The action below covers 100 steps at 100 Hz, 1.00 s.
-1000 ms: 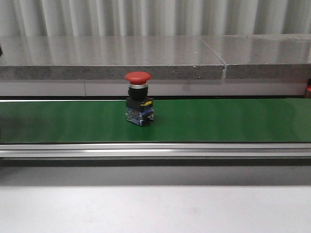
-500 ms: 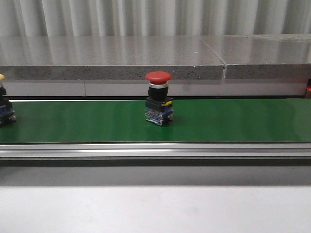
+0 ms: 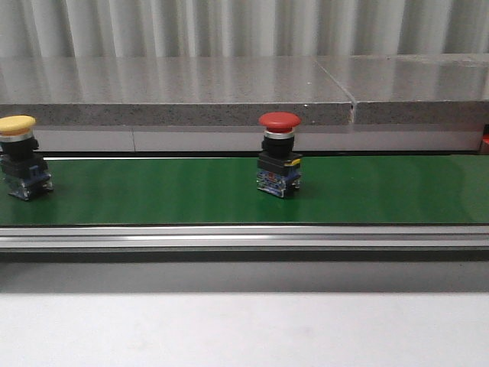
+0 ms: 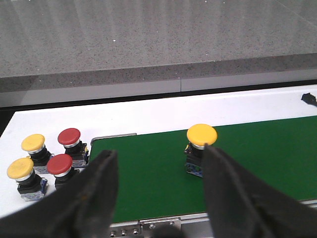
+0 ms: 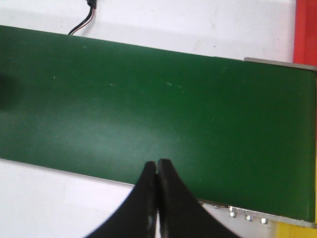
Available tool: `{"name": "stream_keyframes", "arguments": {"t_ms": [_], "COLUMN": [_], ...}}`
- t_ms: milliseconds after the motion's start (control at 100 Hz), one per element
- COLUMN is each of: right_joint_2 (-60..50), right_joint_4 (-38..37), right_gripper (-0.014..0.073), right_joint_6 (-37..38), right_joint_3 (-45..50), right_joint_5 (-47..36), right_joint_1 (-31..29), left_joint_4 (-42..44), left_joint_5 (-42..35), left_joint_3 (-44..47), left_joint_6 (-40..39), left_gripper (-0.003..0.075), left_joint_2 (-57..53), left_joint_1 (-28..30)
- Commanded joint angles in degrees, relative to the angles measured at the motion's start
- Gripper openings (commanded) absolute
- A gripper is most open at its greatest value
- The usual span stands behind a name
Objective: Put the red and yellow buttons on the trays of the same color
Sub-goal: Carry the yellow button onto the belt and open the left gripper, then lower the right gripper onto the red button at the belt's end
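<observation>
A red button (image 3: 279, 164) stands upright on the green belt (image 3: 153, 200) near the middle of the front view. A yellow button (image 3: 20, 156) stands on the belt at the far left. In the left wrist view this yellow button (image 4: 200, 148) stands just beyond my left gripper (image 4: 159, 151), close to one fingertip; the gripper is open and holds nothing. My right gripper (image 5: 157, 162) is shut and empty over the belt's near edge. A slice of the red tray (image 5: 307, 29) and a corner of the yellow tray (image 5: 296, 231) show in the right wrist view.
Two yellow buttons (image 4: 33, 145) (image 4: 20, 171) and two red buttons (image 4: 69, 139) (image 4: 59, 166) stand together on the white table (image 4: 148, 116) beside the belt's end. A grey stone ledge (image 3: 229, 92) runs behind the belt. A cable (image 5: 81, 22) lies past the belt.
The red button has ridden the belt to the right. The yellow button has come into the front view from the left edge and stands mostly in view now.
</observation>
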Motion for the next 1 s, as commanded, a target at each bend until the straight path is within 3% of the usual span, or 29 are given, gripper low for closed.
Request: {"name": "stream_keyframes", "arguments": {"t_ms": [0,110,400,520,690,760,990], "right_joint_2": [-1.2,-1.2,-1.2,-1.2,-1.2,-1.2,-1.0], "right_joint_4": [0.9,0.9,0.9,0.9,1.1,1.7,2.9], "right_gripper": [-0.0068,-0.0068,-0.0051,0.0102,0.0540,0.0666,0.0633], "right_joint_6": [-0.8,-0.8,-0.8,-0.8,-0.8,-0.8,-2.9], "right_joint_3": [-1.4,-1.4,-1.4,-1.4,-1.4,-1.4,-2.4], "right_joint_5": [-2.5,-2.7,-1.5,0.3,3.3,4.5,5.4], "right_joint_1": [0.0,0.0,0.0,0.0,0.0,0.0,1.8], "left_joint_4": [0.0,0.0,0.0,0.0,0.0,0.0,0.0], "left_joint_5": [-4.9,-4.8,-4.7,-4.5,-4.5,-4.5,-4.5], "left_joint_3": [-0.7,-0.5,-0.5,-0.5,-0.5,-0.5,-0.5], "left_joint_6": [0.0,0.0,0.0,0.0,0.0,0.0,0.0], "left_gripper": [0.0177,-0.0023,-0.0020,-0.0020,-0.0020,-0.0020,-0.0020], "left_joint_2": [-0.9,-1.0,-1.0,-1.0,-1.0,-1.0,-1.0], "left_joint_1": [-0.4,-0.4,-0.4,-0.4,-0.4,-0.4,-0.4]}}
